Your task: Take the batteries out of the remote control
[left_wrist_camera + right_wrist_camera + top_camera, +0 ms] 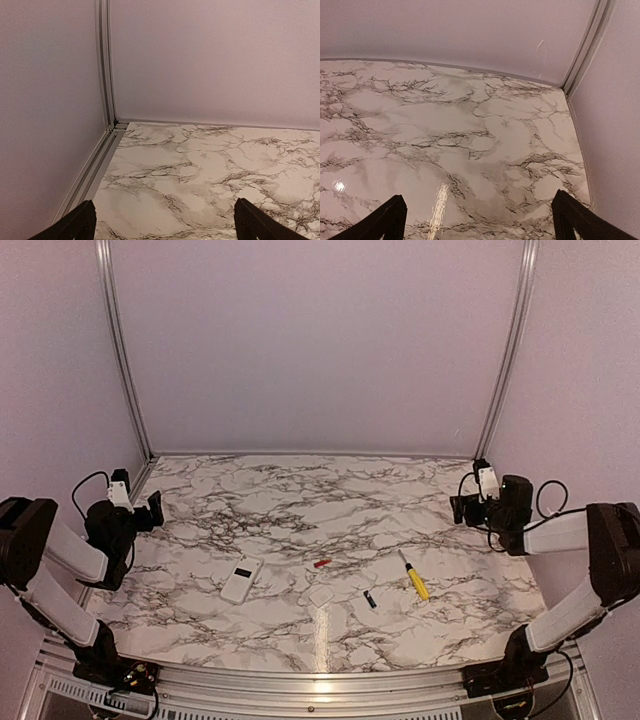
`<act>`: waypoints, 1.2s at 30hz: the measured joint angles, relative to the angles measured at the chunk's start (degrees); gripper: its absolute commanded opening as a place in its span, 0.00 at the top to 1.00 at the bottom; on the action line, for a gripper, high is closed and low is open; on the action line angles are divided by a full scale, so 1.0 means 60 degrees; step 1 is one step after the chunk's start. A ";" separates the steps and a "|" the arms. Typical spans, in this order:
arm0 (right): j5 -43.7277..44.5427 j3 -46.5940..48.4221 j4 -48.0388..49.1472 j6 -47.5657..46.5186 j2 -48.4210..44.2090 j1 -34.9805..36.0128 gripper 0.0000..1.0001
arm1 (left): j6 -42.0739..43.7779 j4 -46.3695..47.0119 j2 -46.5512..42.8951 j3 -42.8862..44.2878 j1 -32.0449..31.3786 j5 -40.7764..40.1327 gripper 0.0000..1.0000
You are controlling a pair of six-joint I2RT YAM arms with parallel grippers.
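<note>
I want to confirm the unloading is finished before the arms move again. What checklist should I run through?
1. Is the red battery out of the remote? It lies apart from it: ok.
2. Is the dark battery out? It lies to the right of the cover: ok.
3. Is the cover off the remote? It lies separately: ok.
4. Is the remote's compartment empty? Too small to see in the top view: cannot tell.
5. Is the left gripper empty? Jaws apart, nothing between them: ok.
6. Is the right gripper empty? Jaws apart, nothing between them: ok.
</note>
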 measured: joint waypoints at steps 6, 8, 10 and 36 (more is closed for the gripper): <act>-0.0302 -0.1151 0.2197 0.0375 0.0390 -0.0586 0.01 | 0.0004 0.0004 0.0000 0.0000 0.0000 0.0000 0.01; -0.0382 -0.1490 0.2962 0.0452 0.0539 -0.0696 0.01 | 0.0000 0.0004 0.0000 0.0000 0.0000 0.0000 0.01; -0.0459 -0.1814 0.3734 0.0492 0.0641 -0.0718 0.01 | 0.0000 0.0000 0.0000 0.0000 0.0000 0.0000 0.01; -0.1217 -0.3268 0.7912 0.0353 0.1486 -0.0685 0.01 | 0.0000 0.0004 0.0000 0.0000 0.0000 -0.0033 0.01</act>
